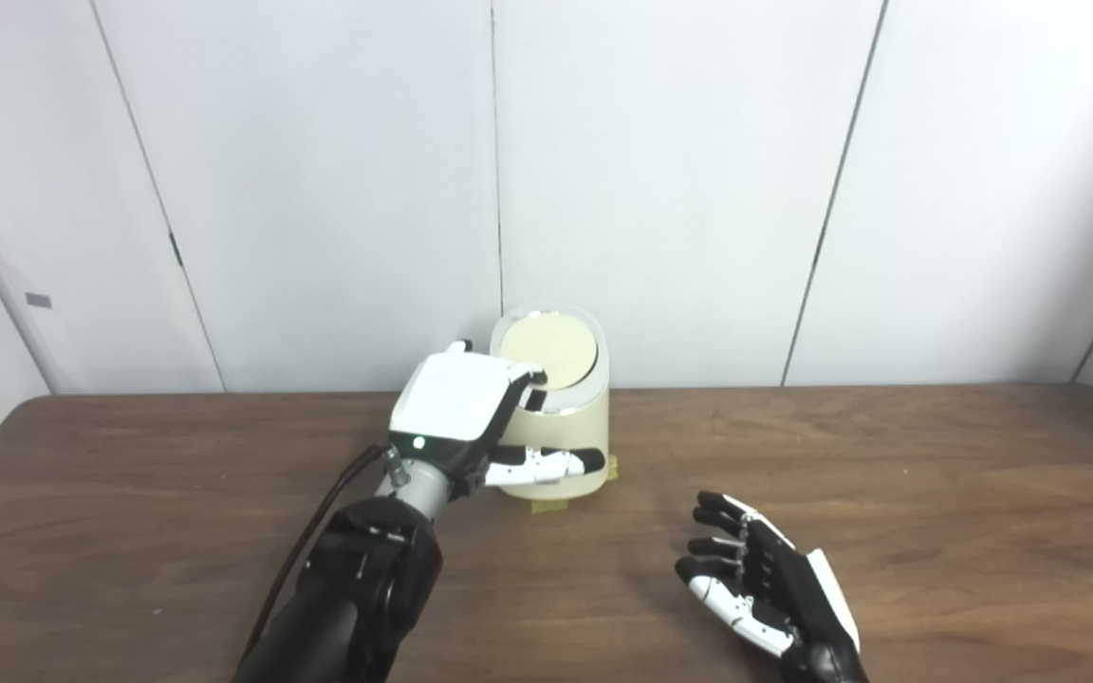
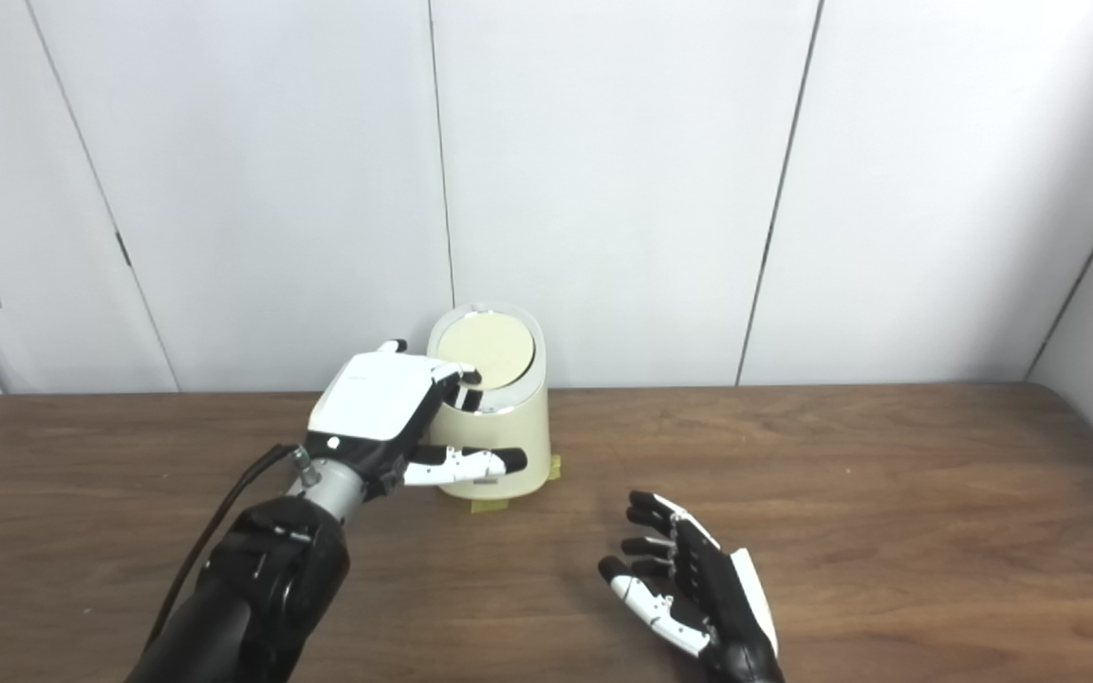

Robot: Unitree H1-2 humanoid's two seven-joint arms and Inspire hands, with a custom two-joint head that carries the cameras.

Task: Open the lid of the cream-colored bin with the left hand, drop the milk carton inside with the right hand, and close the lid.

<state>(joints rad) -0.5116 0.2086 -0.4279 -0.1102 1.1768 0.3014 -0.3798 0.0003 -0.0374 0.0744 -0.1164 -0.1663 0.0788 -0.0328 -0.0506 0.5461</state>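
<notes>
The cream-colored bin (image 1: 573, 448) stands at the back middle of the table, against the wall. Its round lid (image 1: 546, 351) lies down on the bin's sloped top. My left hand (image 1: 456, 408) is at the bin's left front, fingers resting on the lid's near edge and thumb stretched across the bin's front; it holds nothing. My right hand (image 1: 760, 579) is open and empty, palm facing left, just above the table to the right front of the bin. No milk carton is in view.
The brown wooden table (image 1: 935, 493) runs the width of the view. Yellow tape tabs (image 1: 546, 506) show at the bin's base. White wall panels (image 1: 679, 190) stand close behind the bin.
</notes>
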